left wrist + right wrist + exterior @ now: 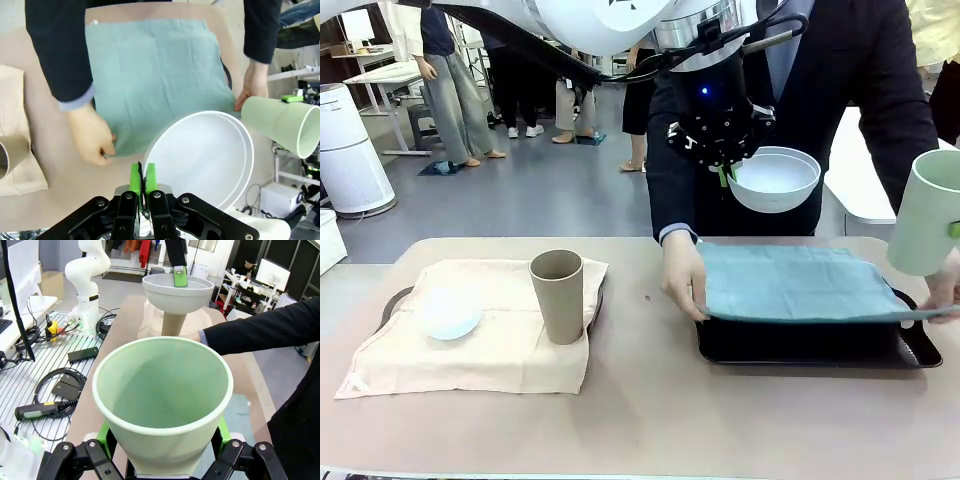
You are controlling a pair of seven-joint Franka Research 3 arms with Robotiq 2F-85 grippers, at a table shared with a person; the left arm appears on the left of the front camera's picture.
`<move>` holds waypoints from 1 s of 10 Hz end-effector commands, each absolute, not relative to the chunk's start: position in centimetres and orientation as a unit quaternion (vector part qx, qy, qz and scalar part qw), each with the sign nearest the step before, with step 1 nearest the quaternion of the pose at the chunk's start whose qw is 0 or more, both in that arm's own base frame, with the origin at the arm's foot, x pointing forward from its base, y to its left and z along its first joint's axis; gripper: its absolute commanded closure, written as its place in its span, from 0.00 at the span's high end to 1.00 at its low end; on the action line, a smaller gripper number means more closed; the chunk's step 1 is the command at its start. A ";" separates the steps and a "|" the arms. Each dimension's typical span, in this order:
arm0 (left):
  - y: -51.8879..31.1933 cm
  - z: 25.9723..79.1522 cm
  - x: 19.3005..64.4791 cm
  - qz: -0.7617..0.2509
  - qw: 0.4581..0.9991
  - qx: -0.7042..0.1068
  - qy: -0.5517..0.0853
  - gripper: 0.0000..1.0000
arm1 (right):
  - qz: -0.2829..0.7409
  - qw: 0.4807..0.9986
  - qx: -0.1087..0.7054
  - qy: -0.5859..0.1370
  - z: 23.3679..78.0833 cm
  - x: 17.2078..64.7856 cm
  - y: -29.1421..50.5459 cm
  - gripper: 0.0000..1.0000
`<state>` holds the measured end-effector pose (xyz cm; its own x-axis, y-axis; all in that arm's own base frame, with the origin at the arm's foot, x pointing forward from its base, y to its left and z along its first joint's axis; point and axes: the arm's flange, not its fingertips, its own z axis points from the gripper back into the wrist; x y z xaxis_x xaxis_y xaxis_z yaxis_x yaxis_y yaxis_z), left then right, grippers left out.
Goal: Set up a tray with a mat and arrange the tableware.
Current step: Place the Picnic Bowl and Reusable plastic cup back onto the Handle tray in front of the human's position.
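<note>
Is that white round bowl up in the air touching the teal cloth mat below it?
Apart. In the front view the white bowl, pinched at its rim by the left gripper, hangs clearly above the teal cloth mat.

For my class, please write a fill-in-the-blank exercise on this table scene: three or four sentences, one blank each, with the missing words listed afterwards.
1. The left gripper holds the rim of the ____ bowl above the table.
2. The right gripper grips the pale ____ cup.
3. The person's hands spread a ____ mat over the black tray.
4. The tan-brown cup stands on the ____ cloth, beside the pale blue bowl.

Missing words: white; green; teal; beige
</note>
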<state>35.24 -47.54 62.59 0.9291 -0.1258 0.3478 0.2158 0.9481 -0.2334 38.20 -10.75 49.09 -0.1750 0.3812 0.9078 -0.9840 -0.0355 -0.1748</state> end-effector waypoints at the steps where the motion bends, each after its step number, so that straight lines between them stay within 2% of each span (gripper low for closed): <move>1: -47.4 62.8 35.3 -0.090 0.972 -0.136 -0.167 0.04 | 0.630 0.543 0.344 -0.436 49.2 38.1 -10.9 0.89; 10: -47.4 62.8 35.3 -0.090 0.972 -0.136 -0.167 0.04 | 0.630 0.543 0.344 -0.436 49.2 38.1 -10.9 0.89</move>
